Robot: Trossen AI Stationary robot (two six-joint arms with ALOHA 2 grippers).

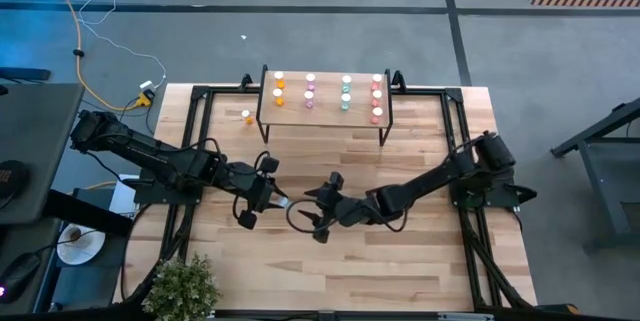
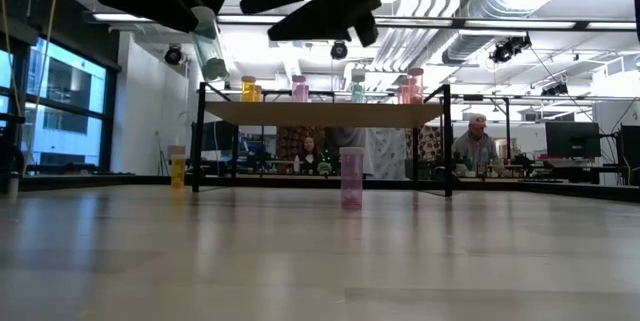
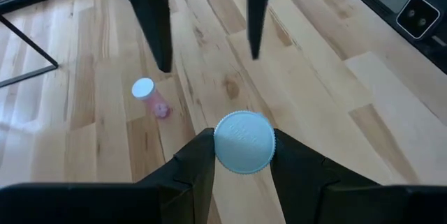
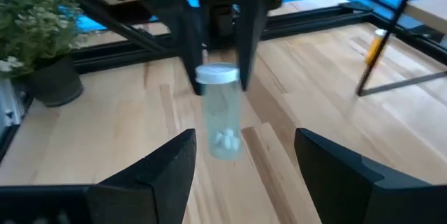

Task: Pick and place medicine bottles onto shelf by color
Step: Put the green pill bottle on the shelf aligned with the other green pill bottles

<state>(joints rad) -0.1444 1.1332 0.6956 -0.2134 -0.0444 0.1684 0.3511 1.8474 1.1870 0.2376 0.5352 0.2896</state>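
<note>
My left gripper (image 1: 270, 198) is over the table's middle, shut on a pale teal medicine bottle (image 4: 223, 123) with a white cap. My right gripper (image 4: 244, 172) faces it from the right, open; its fingers stand short of the bottle, apart from it. A pink bottle (image 3: 148, 93) stands upright on the table below. The shelf (image 1: 325, 111) stands at the far edge on thin black legs. Rows of orange, pink, teal and red bottles stand on it. An orange bottle (image 1: 247, 116) stands on the table by its left legs. My left gripper pinches the teal bottle at its cap end (image 4: 218, 76) between the two fingers (image 4: 187, 49), one on each side. The fingers come slanting down from the table's left. The bottle's body reaches beyond the fingertips, tilted, lifted clear of the table.
A potted plant (image 1: 185, 286) sits at the near left corner. Black frame rails (image 1: 195, 121) run along the table's left and right sides. Bare wood lies between the grippers and the shelf. People sit in the room beyond the table.
</note>
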